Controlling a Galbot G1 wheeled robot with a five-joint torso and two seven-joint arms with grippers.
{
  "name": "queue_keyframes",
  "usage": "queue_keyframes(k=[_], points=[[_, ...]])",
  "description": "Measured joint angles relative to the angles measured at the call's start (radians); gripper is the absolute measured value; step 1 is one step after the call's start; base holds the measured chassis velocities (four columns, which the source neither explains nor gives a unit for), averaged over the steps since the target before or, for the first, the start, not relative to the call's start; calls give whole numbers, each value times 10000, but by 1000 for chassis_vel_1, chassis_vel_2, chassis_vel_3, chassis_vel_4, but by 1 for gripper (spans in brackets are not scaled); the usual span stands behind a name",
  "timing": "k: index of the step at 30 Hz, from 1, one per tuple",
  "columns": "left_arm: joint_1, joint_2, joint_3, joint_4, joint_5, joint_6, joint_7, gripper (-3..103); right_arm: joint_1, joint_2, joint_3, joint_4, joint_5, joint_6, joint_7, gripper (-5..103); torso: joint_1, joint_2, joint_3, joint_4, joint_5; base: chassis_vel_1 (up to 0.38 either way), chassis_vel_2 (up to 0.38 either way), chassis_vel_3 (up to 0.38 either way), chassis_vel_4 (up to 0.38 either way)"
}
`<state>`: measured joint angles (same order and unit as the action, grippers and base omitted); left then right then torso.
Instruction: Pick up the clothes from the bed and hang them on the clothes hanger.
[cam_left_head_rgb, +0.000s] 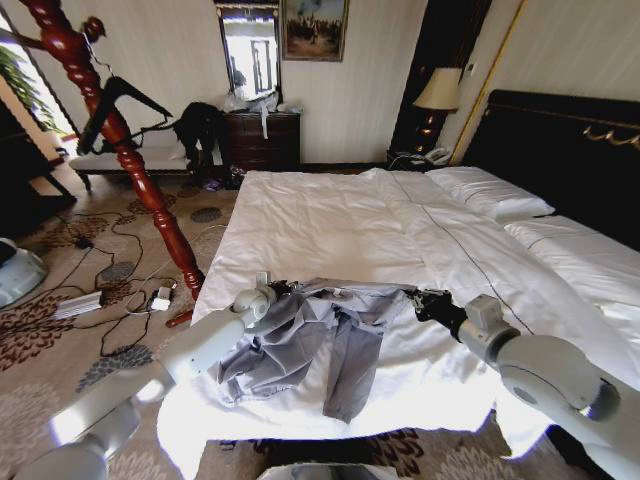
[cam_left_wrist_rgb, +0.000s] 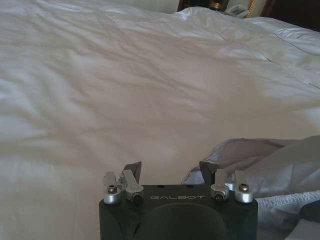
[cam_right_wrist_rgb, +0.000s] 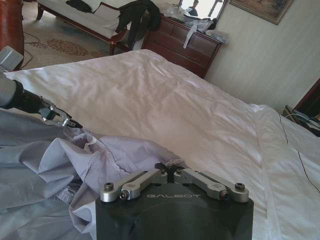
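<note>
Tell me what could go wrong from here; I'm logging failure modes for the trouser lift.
1. The right claw looks shut on one edge of the trousers; the thin fabric could slip out.
2. The left claw is open beside the trousers, holding nothing, so a lift may be lopsided.
3. A trouser leg trails toward the bed edge and may drag.

The one word that can be read is "GALBOT", in pale capitals on the black housing of the left hand (cam_left_wrist_rgb: 170, 170) and again on the black housing of the right hand (cam_right_wrist_rgb: 170, 171), each seen from its own wrist camera.
</note>
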<state>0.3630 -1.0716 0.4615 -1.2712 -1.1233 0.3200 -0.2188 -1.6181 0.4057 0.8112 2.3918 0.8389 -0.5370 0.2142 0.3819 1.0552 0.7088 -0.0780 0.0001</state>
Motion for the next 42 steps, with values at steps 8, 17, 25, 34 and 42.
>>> queue_keyframes(k=[8,17,25,34,42], points=[[-105,-89,330,266,-65,99,388,70,4,12,10,7,32,-9,26,1,-1,0,0,1,0,0,0,0,0],[-233,-284,666,543,-91,142,704,38,39,151,-7,-8,46,-16,33,1,0,0,0,0,0,0,0,0,0],[-277,-278,700,538,-89,91,703,11,-62,193,3,4,-42,-16,74,1,0,0,0,0,-1,0,0,0,0],[-134,-122,613,228,102,-150,330,0,-215,217,36,108,-144,-12,98,1,-1,1,0,0,-1,0,0,0,0],[72,262,-57,-1340,279,-485,-798,0,-11,269,68,217,-99,17,96,1,0,0,0,-1,-1,0,0,0,0]])
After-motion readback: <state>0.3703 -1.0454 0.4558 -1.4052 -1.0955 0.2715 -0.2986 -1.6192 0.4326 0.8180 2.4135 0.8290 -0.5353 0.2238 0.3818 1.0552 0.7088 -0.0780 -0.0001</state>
